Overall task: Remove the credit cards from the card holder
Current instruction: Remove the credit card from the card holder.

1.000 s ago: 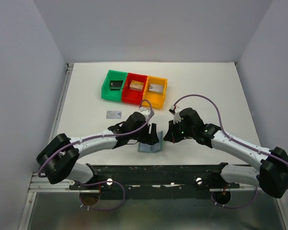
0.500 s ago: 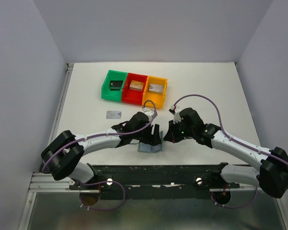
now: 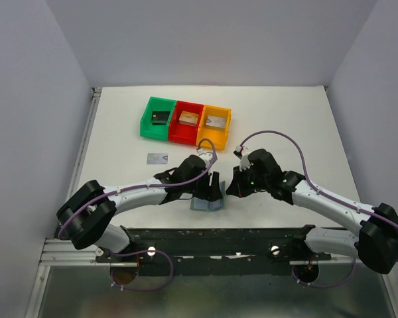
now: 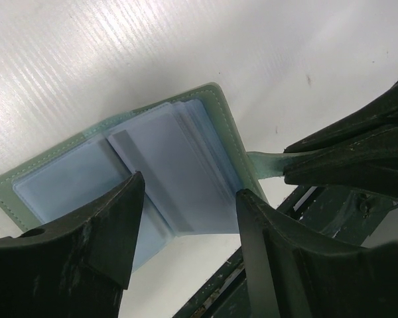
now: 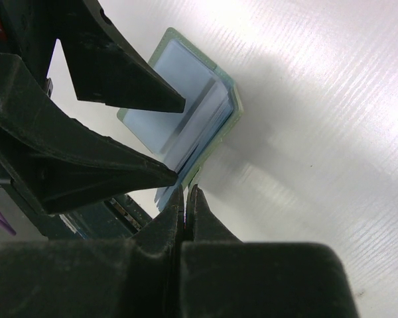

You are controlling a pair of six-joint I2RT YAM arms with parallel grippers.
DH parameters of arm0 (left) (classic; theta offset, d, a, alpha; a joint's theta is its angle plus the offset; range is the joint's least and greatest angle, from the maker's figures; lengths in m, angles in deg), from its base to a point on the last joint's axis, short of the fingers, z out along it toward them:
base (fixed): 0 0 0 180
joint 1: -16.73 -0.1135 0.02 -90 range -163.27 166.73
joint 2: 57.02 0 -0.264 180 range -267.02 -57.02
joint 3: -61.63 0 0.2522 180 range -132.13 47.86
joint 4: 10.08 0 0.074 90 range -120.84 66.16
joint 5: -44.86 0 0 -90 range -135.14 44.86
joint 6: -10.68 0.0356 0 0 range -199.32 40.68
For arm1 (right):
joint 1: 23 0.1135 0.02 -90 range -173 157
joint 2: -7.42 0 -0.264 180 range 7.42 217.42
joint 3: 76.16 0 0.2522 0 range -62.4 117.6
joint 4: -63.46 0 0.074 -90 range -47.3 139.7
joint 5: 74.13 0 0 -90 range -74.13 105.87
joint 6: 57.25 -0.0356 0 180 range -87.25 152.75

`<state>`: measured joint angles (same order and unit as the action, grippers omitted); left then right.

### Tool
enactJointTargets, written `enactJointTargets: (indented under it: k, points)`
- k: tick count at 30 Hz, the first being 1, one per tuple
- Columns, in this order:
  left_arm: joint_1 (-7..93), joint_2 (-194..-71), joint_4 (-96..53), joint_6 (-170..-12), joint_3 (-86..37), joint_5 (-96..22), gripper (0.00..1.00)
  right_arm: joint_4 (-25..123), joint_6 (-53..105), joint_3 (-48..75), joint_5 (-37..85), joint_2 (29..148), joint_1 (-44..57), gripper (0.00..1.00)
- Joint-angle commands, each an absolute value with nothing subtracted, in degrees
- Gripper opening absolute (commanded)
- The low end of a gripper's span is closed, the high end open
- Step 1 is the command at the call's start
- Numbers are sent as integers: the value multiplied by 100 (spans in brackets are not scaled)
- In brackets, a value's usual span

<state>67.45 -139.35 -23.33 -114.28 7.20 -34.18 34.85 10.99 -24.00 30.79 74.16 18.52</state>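
Grey-green and matte, with a seam running round its rounded corners, the card holder [image 3: 207, 202] is lying partly open on the white table [image 3: 285, 119], just ahead of the arms' bases and between the two grippers. Inside it is showing pale blue-grey pockets [image 4: 166, 165], smooth and slightly glossy, stacked in thin overlapping layers; I cannot tell from here what is sitting in them.

The right gripper [image 5: 186, 192] is pinching the holder's narrow side tab [image 4: 262, 164], its dark, scuffed, wedge-shaped fingers pressed tight together. The left gripper [image 4: 189, 192] is hanging over the open pockets with its jaws spread wide, one finger on each side of the inner leaf; whether they are touching it I cannot tell.

The table is looking finely ribbed up close. Further back, a thin silvery-grey card [image 3: 158, 158] is lying flat on it, well apart from the holder. Behind that, a green bin [image 3: 146, 126], a red bin [image 3: 184, 137] and an orange bin [image 3: 212, 140] are sitting side by side, touching, each holding a flat, card-like piece.
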Motion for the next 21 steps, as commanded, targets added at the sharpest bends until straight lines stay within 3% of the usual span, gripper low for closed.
enactJointTargets:
  k: [1, 8, 21]
  points:
    - [6771, -13806, -2306, -11517, 910, -3582, 72, 3485, 1183, -2460, 3196, 7378, 1831, 0]
    - [6762, -13358, -2112, -11649, 1095, -3644, 80, 3493, 1183, -2478, 3187, 7369, 1831, 0]
    - [6674, -13489, -2357, -11650, 1069, -3811, 76, 3493, 1174, -2496, 3187, 7342, 1822, 0]
